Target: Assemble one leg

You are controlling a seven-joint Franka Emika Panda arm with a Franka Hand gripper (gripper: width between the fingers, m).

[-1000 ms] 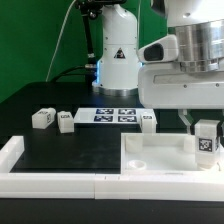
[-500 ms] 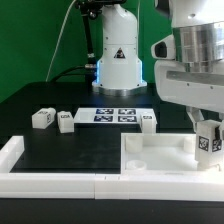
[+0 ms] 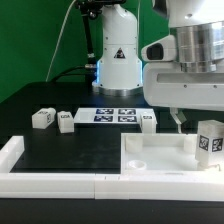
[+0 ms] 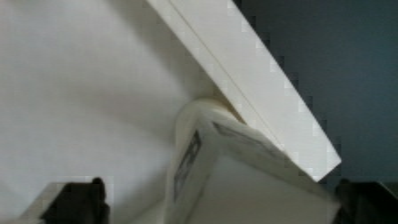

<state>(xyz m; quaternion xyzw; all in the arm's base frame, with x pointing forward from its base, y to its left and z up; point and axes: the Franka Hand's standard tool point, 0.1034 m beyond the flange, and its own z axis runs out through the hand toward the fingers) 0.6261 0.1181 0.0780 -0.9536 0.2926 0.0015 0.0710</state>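
A white leg with a black-and-white tag stands upright at the corner of the large white square panel, at the exterior view's right. My gripper hangs just above it, and one finger shows apart from the leg. In the wrist view the gripper is open. Its two dark fingertips stand far apart on either side of the leg, beside the panel's raised wall. Whether a finger touches the leg is unclear.
Three more tagged legs lie on the black table: two at the left and one near the middle. The marker board lies behind them. A white raised border runs along the front and left.
The fingers were shut on the leg a second ago. Now they have opened and the hand has turned, with one finger away from the leg. The leg stays at the panel's corner.
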